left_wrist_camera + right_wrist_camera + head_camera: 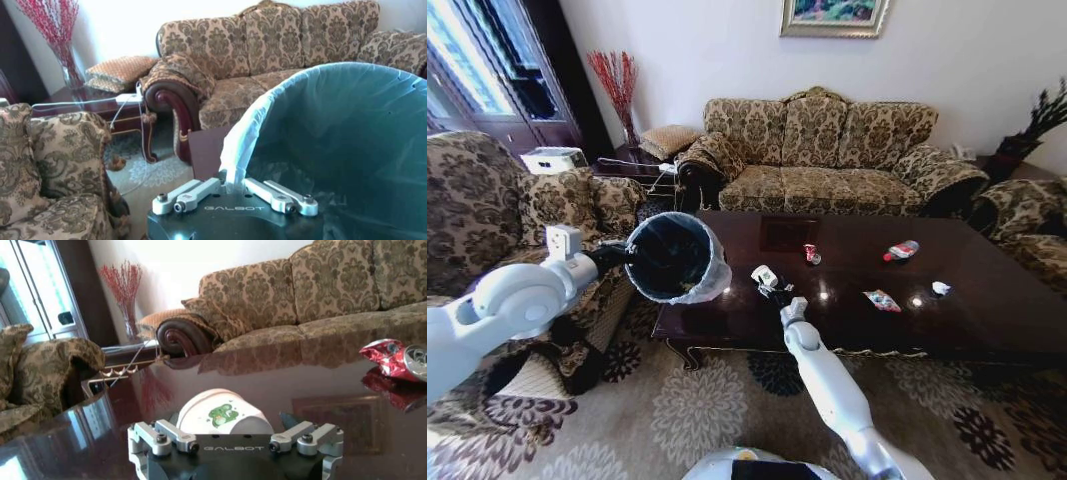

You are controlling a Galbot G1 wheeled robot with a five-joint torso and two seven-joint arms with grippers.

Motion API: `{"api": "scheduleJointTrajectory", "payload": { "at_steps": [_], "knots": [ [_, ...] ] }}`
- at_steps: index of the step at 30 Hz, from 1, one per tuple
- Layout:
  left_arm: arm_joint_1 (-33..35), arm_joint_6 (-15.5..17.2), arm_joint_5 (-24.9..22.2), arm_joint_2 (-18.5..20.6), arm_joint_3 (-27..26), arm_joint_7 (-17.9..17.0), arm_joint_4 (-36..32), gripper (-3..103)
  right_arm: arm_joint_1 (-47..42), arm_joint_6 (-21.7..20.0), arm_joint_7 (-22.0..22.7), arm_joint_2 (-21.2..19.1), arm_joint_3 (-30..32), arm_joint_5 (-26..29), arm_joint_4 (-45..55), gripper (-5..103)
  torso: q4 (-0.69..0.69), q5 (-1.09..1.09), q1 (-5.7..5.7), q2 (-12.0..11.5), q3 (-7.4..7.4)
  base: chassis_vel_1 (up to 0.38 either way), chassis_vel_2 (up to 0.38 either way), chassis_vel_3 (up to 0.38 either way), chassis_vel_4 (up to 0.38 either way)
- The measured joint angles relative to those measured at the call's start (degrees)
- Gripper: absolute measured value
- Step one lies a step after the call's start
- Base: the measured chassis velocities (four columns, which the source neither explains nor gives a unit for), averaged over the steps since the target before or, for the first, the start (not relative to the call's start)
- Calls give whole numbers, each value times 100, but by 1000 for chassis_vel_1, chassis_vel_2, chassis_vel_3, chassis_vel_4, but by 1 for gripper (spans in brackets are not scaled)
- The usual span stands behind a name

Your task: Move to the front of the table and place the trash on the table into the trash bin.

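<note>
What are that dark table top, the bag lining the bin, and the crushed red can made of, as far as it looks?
The table looks like dark wood under a glossy varnish: it mirrors the sofa and lights. The trash bin wears a thin, translucent, whitish plastic bag, wrinkled and folded over its rim. The red-white can is probably thin metal: it is crumpled, with a silvery end.

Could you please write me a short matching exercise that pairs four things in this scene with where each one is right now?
Things:
1. trash bin
2. paper cup
3. crushed red can
4. clear bottle

Places:
A. on the table, near its sofa-side edge, toward the robot's right
B. between the right gripper's fingers, on the tabletop
C. held up by the left gripper, off the table's left end
D. lying near the middle of the tabletop

Pairs: 1-C, 2-B, 3-D, 4-A
</note>
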Motion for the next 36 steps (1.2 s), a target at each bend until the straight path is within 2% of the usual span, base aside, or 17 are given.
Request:
{"api": "scheduleJointTrajectory", "payload": {
  "at_steps": [3,7,8,9,12,15,16,18,19,22,24,27,33,36],
  "knots": [
    [1,-105,-16,26,7,44,50,0,42,-117,-67,-34,-2,-59,-86,94,-1,2,0,0,0,0,0,0,0],
    [-5,-147,-23,-16,7,72,74,0,51,-71,-171,-74,-2,-142,-246,74,0,2,0,0,0,0,0,0,0],
    [-5,-147,-23,-16,7,72,74,0,51,-71,-171,-74,-2,-142,-246,74,0,2,0,0,0,0,0,0,0],
    [-9,-148,-23,-17,7,76,85,0,51,-36,-183,-85,-1,-147,-252,68,1,2,0,0,0,0,0,0,0],
    [-14,-153,-24,-8,7,87,113,0,45,-1,-197,-139,0,-139,-222,62,0,1,0,0,0,0,0,0,0],
    [-16,-157,-24,22,17,91,121,0,45,17,-201,-189,5,-142,-155,46,0,2,0,0,0,0,0,0,0],
    [-16,-157,-24,22,17,91,121,0,45,17,-201,-189,5,-142,-155,46,0,2,0,0,0,0,0,0,0],
    [-11,-163,-21,20,33,95,101,0,23,17,-199,-201,11,-138,-106,35,-1,1,0,0,0,0,0,0,0],
    [-11,-163,-21,20,33,95,101,0,23,17,-199,-201,11,-138,-106,35,-1,1,0,0,0,0,0,0,0],
    [11,-167,-2,-2,44,98,98,0,-72,16,-166,-240,15,-66,33,19,1,1,0,0,0,0,0,0,0],
    [14,-167,0,-3,44,98,97,0,-108,16,-161,-267,15,-45,77,19,1,1,0,0,0,0,0,0,0],
    [14,-170,4,-2,44,105,91,0,-240,15,-136,-366,15,10,297,3,0,2,0,0,0,0,0,0,0],
    [13,-177,7,-4,44,117,85,0,-680,32,-124,-627,9,88,948,0,-1,1,0,0,-1,0,0,0,0],
    [13,-179,9,-5,44,122,85,0,-796,242,-323,-777,2,155,1123,0,-1,1,-1,0,-1,0,0,0,0]
  ]
}}
